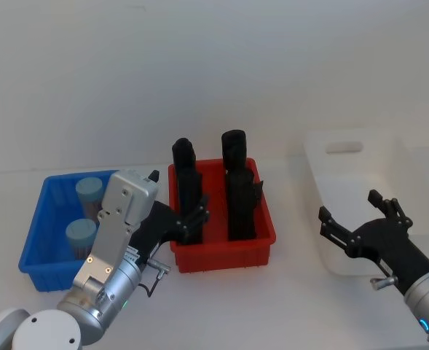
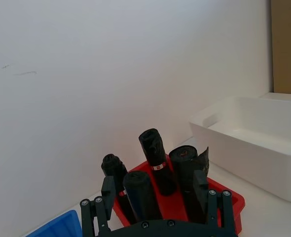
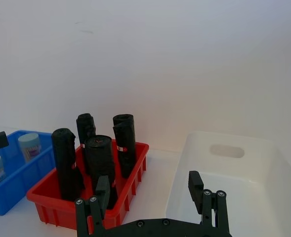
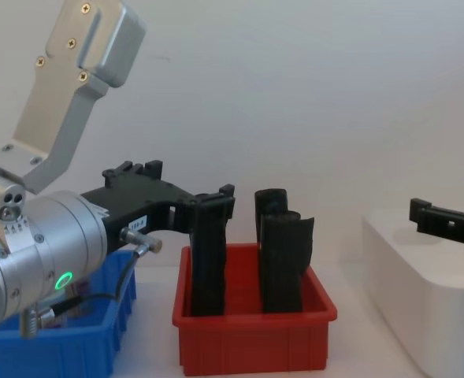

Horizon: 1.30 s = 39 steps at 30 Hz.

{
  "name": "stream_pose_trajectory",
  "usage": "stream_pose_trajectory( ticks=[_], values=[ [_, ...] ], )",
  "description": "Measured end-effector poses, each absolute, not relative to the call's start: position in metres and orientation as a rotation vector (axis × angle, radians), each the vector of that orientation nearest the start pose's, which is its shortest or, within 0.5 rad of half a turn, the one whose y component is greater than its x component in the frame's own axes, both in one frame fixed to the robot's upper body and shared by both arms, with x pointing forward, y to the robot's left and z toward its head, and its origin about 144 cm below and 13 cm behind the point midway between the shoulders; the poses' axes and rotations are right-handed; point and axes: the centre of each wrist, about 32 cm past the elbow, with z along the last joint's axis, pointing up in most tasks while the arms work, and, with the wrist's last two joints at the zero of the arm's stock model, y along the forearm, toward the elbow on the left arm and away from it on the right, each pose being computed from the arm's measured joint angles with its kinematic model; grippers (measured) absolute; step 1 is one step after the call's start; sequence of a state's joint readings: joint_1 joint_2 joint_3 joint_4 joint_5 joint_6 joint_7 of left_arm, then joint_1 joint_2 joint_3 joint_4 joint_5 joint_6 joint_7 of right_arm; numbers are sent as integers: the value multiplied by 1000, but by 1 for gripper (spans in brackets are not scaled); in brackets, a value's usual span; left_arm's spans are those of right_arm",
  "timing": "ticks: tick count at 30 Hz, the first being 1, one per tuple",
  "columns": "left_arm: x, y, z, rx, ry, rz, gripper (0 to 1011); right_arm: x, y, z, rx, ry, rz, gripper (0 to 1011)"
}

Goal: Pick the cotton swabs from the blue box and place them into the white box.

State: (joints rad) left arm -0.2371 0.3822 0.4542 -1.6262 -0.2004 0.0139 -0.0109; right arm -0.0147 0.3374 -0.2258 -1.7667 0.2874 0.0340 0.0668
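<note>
White wall (image 1: 199, 58) is backing a pale desk (image 1: 294, 299) on which three containers are sitting in a row. At the robot's left, the blue box (image 1: 36, 240) is holding the cotton swabs (image 1: 81, 235), two lidded jars standing upright, one behind the other. The left gripper (image 1: 198, 219) is hovering at the left edge of the red bin (image 1: 221, 255) of black rolls (image 1: 239, 189), just beside the blue box. Its fingers are spreading wide and carrying nothing. It is probably riding high to clear the tall rolls before swinging over a jar. The right gripper (image 1: 351, 208) is hanging over the near-left part of the white box (image 1: 323, 175), fingers likewise wide and empty, likely parked clear of the left arm's path.
</note>
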Motion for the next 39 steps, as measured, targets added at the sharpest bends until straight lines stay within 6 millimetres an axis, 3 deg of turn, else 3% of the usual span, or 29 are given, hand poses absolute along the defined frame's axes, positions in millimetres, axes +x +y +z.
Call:
stream_pose_trajectory(
  ticks=[26,39],
  values=[
    [492,199,1205,61,-268,1124,1004,443,-237,1189,26,-75,-1230,1002],
    [505,208,1208,88,-238,1150,1004,443,-237,1189,26,-75,-1230,1002]
  ],
)
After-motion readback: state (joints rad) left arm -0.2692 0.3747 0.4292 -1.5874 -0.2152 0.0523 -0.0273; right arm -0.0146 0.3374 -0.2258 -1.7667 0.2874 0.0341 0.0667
